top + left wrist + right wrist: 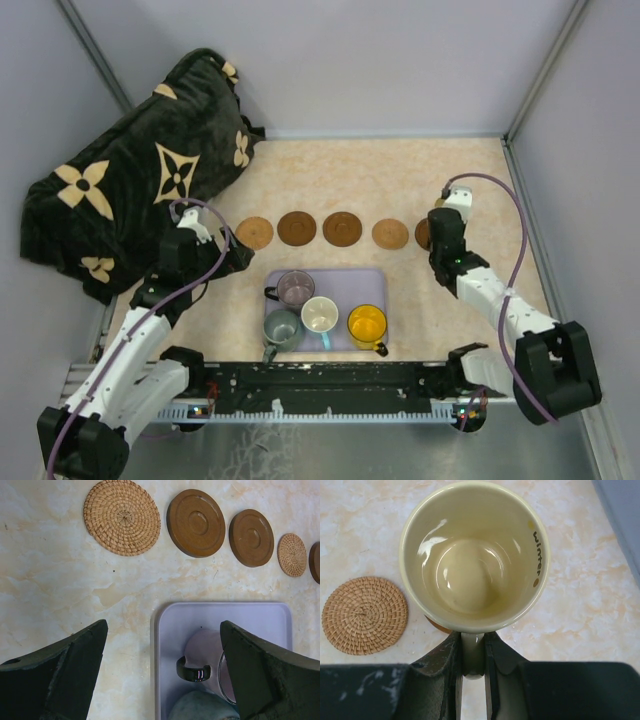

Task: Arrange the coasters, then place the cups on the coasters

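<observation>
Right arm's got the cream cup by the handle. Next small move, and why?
Probably ease the cream cup straight down, then open the jaws: the right gripper is shut on its handle, and a sliver of dark coaster shows beneath it. Whether it touches, I cannot tell.

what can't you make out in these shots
Fifth coaster: top view, mostly under the right arm; left wrist view, cut by the right edge; right wrist view, only a sliver beneath the cream cup.
Whether that cup rests on it: hidden by the cup itself.
Grey-green cup: left wrist view, cut by the bottom edge.
</observation>
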Tool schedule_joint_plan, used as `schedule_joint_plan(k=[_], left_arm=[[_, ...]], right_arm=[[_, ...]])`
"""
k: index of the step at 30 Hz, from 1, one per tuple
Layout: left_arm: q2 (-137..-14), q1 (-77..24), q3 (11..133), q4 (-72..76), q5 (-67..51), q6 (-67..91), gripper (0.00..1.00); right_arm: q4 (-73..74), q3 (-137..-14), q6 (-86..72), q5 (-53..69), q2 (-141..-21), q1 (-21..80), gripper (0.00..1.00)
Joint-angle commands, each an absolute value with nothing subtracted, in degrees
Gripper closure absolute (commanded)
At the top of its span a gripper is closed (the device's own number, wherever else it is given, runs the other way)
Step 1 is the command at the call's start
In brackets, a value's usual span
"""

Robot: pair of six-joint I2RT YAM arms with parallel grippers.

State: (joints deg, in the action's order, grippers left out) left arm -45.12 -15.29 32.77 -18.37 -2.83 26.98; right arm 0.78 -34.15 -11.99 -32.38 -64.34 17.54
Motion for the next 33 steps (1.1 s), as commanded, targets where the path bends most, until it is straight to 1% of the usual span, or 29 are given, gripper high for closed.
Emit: schedule_joint_plan(k=[1, 6, 10, 18, 33], left_arm=[[-45.1, -15.5, 32.6, -16.8, -3.5, 27.0, 0.0], [-45.4, -15.5, 32.7, -16.7, -3.3, 27.0, 0.0], [-45.7, -15.5, 32.8, -16.8, -3.1, 26.9, 0.0], [-45.9, -15.4, 33.0, -16.8, -2.9, 26.7, 0.0], [-45.8, -15.5, 32.9, -16.9, -3.1, 26.5, 0.0]], right_arm=[[-10.1, -35.3, -10.7, -28.0, -65.7, 14.9, 1.0], [-15.7, -32.7, -8.5, -21.2, -66.6, 12.6, 1.0], [-15.7, -32.5, -7.3, -19.5, -67.3, 12.4, 1.0], [-17.3, -31.0, -5.8, -19.8, -66.2, 12.4, 1.0], [-19.5, -30.4, -4.4, -23.7, -68.3, 12.3, 1.0]])
